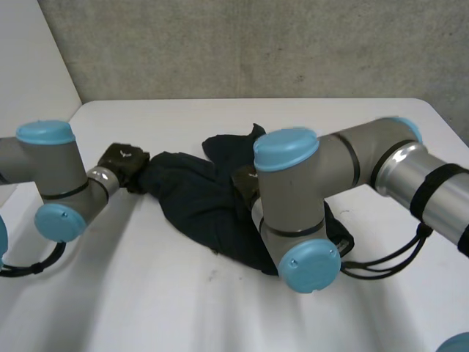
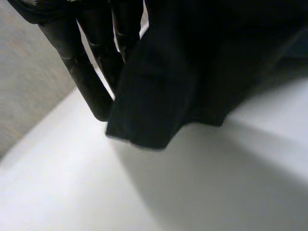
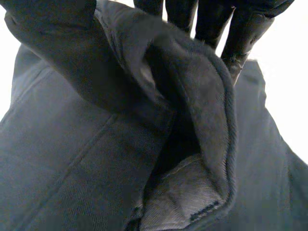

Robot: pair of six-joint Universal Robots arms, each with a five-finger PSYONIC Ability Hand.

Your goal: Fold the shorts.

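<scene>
As needed for a fold, holds the shorts point(image 1: 198, 205) at two places at once. Lies dark and crumpled across the middle of the table point(image 1: 146, 308), one end toward the left arm, the other tucked under the right arm's elbow.

Grips the left-hand edge with the left hand point(image 1: 123, 163). In the left wrist view, shows straight fingers point(image 2: 89, 79) beside a hanging flap of cloth, seemingly pinched up at the palm, the flap's lower hem lifted just off the table. Likely held so to keep that edge free for carrying over.

Clamps a thick fold with the right hand point(image 3: 243, 29), near the middle of the garment by the head view. Has a rolled hem passing up in front of the fingers point(image 3: 178, 12) and into the hand, grey lining turned outward. Probably gathered so to raise one layer clear of the layer beneath.

Looks early in the job: no flat fold made yet, cloth bunched and uneven. Calls next for drawing the two holds apart and smoothing before laying one half over the other. Risks dragging the whole pile with both layers caught in one grip.
</scene>
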